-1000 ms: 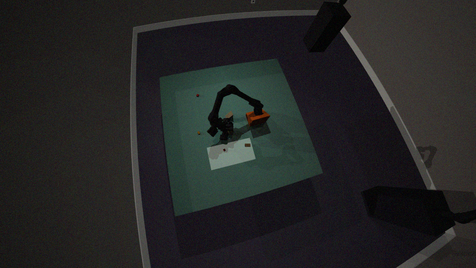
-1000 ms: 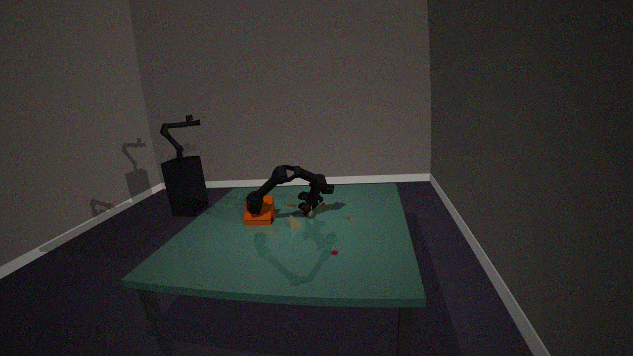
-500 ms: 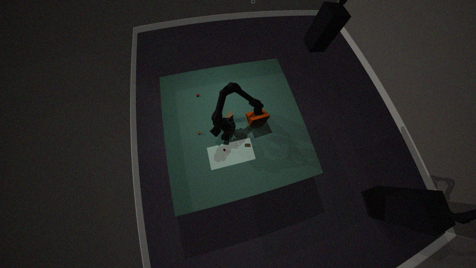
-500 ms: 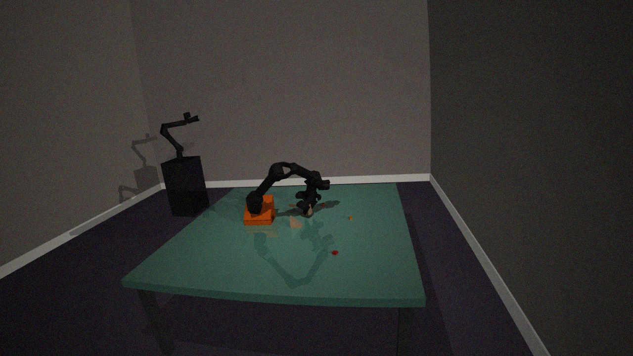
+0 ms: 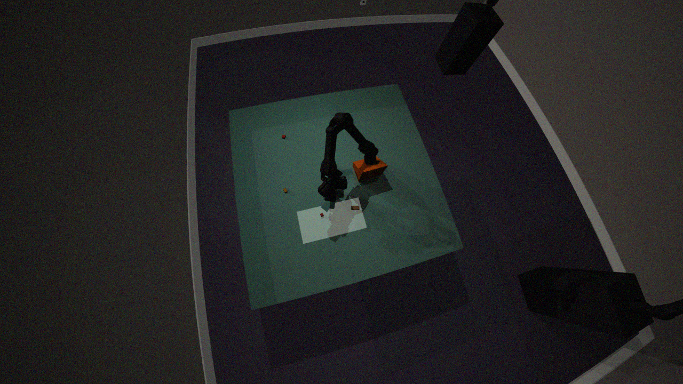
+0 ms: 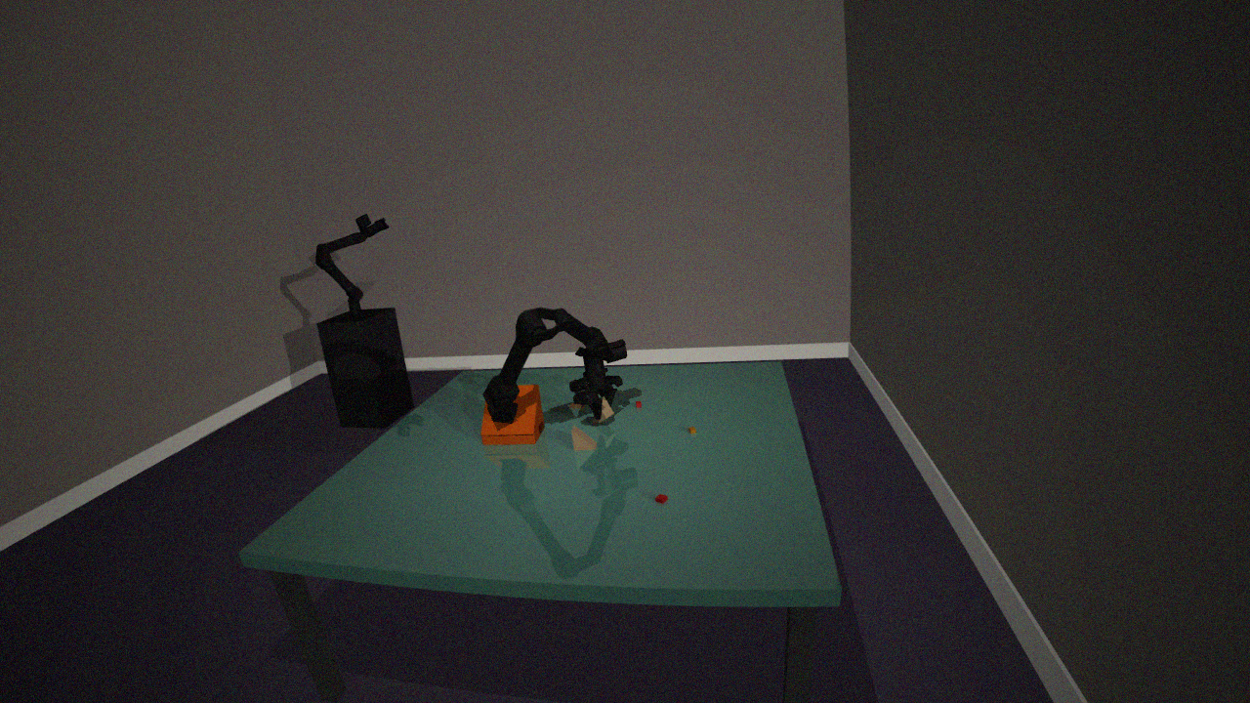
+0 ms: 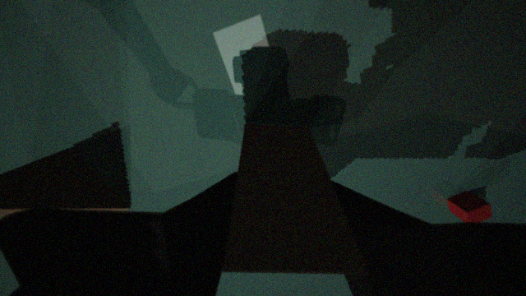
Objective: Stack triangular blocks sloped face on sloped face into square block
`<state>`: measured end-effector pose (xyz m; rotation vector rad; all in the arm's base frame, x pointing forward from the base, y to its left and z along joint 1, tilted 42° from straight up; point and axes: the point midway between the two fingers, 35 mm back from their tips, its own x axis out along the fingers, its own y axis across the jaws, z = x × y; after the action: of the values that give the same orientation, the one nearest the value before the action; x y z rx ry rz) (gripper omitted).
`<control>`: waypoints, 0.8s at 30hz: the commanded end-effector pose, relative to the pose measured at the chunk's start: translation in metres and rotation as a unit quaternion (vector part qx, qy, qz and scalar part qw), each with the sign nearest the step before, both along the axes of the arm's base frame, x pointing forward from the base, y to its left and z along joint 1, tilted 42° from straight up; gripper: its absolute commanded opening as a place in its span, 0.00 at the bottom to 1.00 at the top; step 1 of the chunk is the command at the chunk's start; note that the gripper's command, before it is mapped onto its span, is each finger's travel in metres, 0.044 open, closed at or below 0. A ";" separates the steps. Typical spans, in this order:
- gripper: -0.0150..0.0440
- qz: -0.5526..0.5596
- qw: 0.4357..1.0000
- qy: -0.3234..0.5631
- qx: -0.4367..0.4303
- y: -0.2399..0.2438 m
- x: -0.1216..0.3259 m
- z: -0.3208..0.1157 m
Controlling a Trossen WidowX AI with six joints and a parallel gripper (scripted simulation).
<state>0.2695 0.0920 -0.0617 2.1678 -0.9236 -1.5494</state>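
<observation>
My gripper (image 5: 330, 204) (image 6: 601, 412) (image 7: 277, 180) is shut on one triangular block (image 6: 607, 408) (image 7: 288, 226). The block is tan in the exterior view and dark brown in the wrist view, narrowing away from the camera. It seems raised a little above the table; the exact gap is too small to tell. The other triangular block (image 6: 583, 438) stands on the table, nearer the exterior camera, its sloped side facing up. It is hidden behind the arm in the top view. In the wrist view its large dark side shows at far left, above the finger, with a thin tan edge below it.
The table (image 5: 267, 257) (image 6: 437, 524) bears the orange base (image 5: 378, 168) (image 6: 514, 430). A pale rectangle (image 5: 310, 233) (image 7: 230, 41) has a red piece (image 5: 322, 214) and a brown piece (image 5: 355, 207) on it. Small orange (image 5: 285, 190) (image 6: 691, 430) and red (image 5: 283, 136) (image 6: 661, 499) pieces lie apart.
</observation>
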 end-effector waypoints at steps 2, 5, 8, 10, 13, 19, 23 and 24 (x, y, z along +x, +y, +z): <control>0.25 0.035 0.998 -0.048 -0.017 0.003 -0.008 0.002; 0.25 0.058 0.995 -0.077 -0.029 0.005 -0.013 0.001; 0.25 0.081 0.990 -0.105 -0.041 0.007 -0.018 0.000; 0.25 0.096 0.986 -0.124 -0.049 0.008 -0.022 -0.001; 0.25 0.119 0.979 -0.152 -0.061 0.009 -0.027 -0.003; 0.25 0.164 0.961 -0.207 -0.084 0.010 -0.037 -0.007; 0.25 0.193 0.945 -0.244 -0.100 0.010 -0.044 -0.010; 0.25 0.201 0.941 -0.253 -0.104 0.010 -0.045 -0.011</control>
<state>0.2301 0.1034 -0.0700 2.4306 -0.7042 -0.7771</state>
